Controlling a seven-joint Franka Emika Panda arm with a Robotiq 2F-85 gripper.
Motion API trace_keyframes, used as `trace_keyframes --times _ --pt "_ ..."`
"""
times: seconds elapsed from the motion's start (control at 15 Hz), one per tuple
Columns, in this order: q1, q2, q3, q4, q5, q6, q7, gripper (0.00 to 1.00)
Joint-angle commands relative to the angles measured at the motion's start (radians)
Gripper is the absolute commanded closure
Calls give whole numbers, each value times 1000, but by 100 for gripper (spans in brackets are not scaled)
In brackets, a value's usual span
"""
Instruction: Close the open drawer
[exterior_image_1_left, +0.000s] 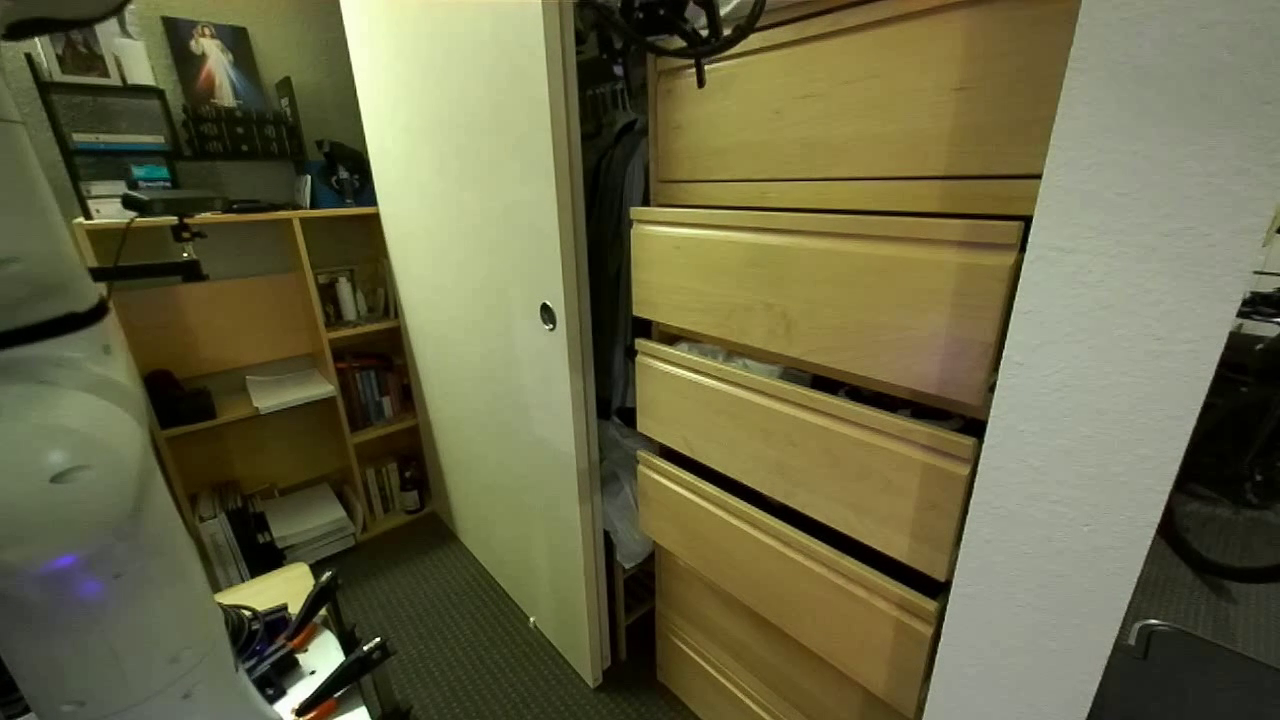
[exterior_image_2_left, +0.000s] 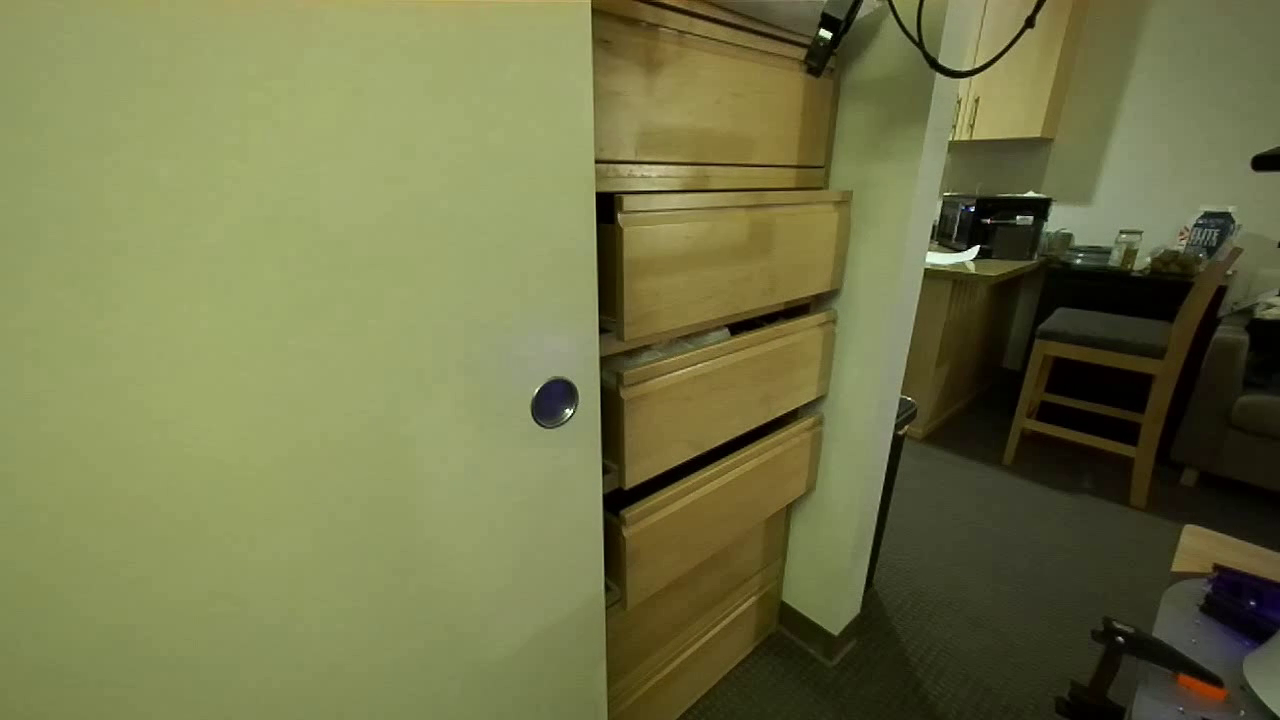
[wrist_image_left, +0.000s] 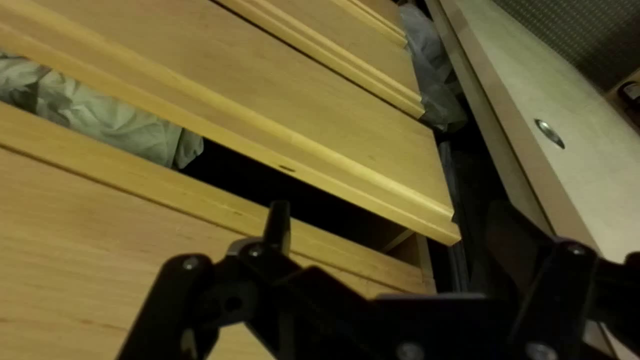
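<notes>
Dark carpet (exterior_image_1_left: 430, 600) lies under my feet in dim light. A white door (exterior_image_1_left: 465, 300) stands beside a tall pale-wood cabinet (exterior_image_1_left: 850, 193). The open drawer (exterior_image_1_left: 820, 300) to be closed is the highest one sticking out; similar lower drawers (exterior_image_1_left: 800, 450) jut out beneath it. Something crumpled and pale, probably cloth (wrist_image_left: 120, 125), lies inside. The tool (wrist_image_left: 390, 212) hangs high in front of the cabinet, fingers spread wide, gripping nothing. The push seems already begun. To do it well, I'd bring the fingers together, lower them in front of the drawer's face, and press steadily near its middle so it slides in straight, keeping clear of the door and lower drawers.
</notes>
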Motion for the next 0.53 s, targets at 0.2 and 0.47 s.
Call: trace_keyframes --times 0.2,0.47 --pt "36 -218 49 -401 -34 92 -21 0" --pt "61 -325 59 -617 -24 185 -9 0"
